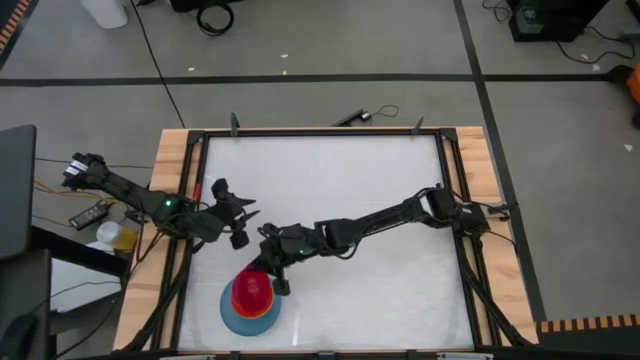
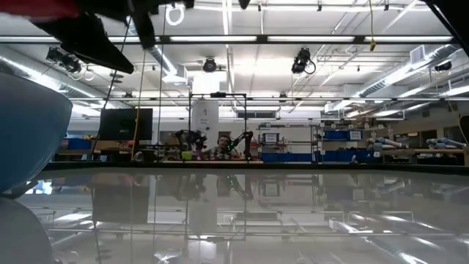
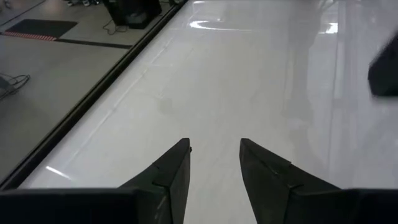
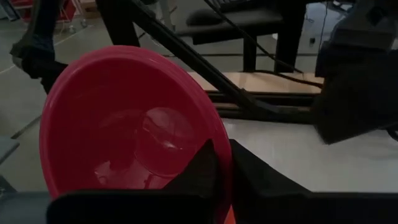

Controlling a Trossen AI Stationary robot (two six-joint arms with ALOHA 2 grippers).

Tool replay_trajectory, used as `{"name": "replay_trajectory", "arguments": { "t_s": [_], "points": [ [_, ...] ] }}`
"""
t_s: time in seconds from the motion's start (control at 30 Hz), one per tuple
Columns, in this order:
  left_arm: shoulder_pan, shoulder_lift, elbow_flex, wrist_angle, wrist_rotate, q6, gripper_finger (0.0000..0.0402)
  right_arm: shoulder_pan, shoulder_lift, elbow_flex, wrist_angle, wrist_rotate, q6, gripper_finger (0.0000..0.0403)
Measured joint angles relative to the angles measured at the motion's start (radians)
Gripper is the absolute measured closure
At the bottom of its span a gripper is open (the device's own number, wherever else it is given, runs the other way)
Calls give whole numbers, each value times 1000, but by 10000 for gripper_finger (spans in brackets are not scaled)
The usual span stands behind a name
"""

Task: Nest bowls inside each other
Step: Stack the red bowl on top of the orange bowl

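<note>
A light blue bowl [image 1: 232,322] sits near the table's front left, holding a smaller orange bowl [image 1: 264,313]; in the low view the blue bowl [image 2: 29,132] fills the left edge. Over them hangs a red-magenta bowl [image 1: 251,289], with my right gripper [image 1: 277,278] shut on it. It faces the right wrist camera, tipped on its side [image 4: 124,130]. My left gripper [image 1: 245,215] hovers open just beyond the stack, over bare table [image 3: 214,149]. No yellow bowl shows clearly. My right gripper pinches the red-magenta bowl's rim [image 4: 219,144], one finger [image 4: 202,171] inside the bowl and the other [image 4: 255,177] outside. The fingers come from the table's right, slanting slightly down. The bowl is tipped with its opening toward the wrist, lifted above the stacked bowls [image 2: 44,6].
The white tabletop [image 1: 360,190] stretches free to the far and right sides inside a dark frame rail [image 1: 320,132] with wooden edges. The right arm [image 1: 380,220] crosses the table's middle. Cables and a small device lie off the table's left [image 1: 85,215].
</note>
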Motion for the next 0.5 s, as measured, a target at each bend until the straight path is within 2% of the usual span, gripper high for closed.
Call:
{"name": "replay_trajectory", "arguments": {
  "t_s": [0.17,0.33,0.5],
  "points": [
    [0,1,0,9,0,-15,260,0,53,-2,-42,-24,35,368],
    [0,1,0,9,0,-19,260,-1,51,-1,-46,-27,36,367],
    [0,1,0,9,0,-18,260,-14,51,2,-77,-39,113,338]
  ]
}}
